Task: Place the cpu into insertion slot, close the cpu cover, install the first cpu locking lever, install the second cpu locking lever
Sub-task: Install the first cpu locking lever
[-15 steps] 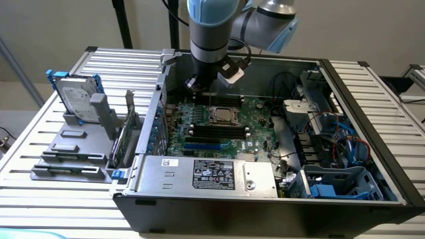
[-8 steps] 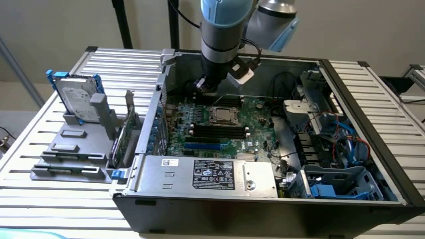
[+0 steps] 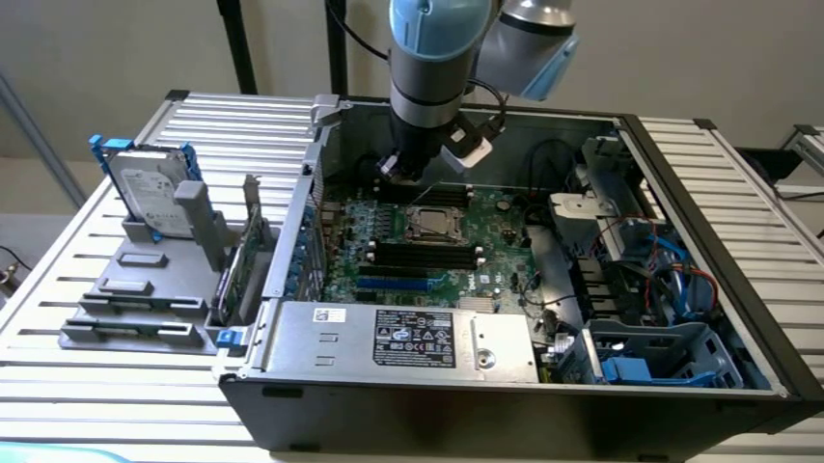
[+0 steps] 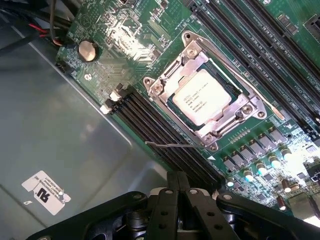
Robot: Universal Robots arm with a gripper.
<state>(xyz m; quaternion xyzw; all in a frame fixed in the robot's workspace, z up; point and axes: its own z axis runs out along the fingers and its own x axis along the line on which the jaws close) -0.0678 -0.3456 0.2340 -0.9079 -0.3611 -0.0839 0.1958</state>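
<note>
The cpu (image 4: 202, 97), a silvery square chip, lies in the insertion slot (image 3: 431, 224) on the green motherboard (image 4: 280, 20). The cpu cover (image 4: 167, 85) is down flat around it, framing the chip. One locking lever (image 4: 250, 82) runs along the cover's side. A second thin lever (image 4: 170, 145) sticks out free past the socket's corner, above the memory slots. My gripper (image 4: 179, 177) is shut with nothing in it and hovers off the socket on the side of that free lever. In the exterior view the gripper (image 3: 397, 177) hangs over the board just behind the socket.
Black memory slots (image 4: 165, 135) flank the socket, and a coin battery (image 4: 87, 50) sits near the case wall (image 4: 60, 140). The power supply (image 3: 405, 336) closes the front of the case, with cables and a blue drive cage (image 3: 650, 357) at the exterior view's right. A hard drive (image 3: 149, 188) stands outside.
</note>
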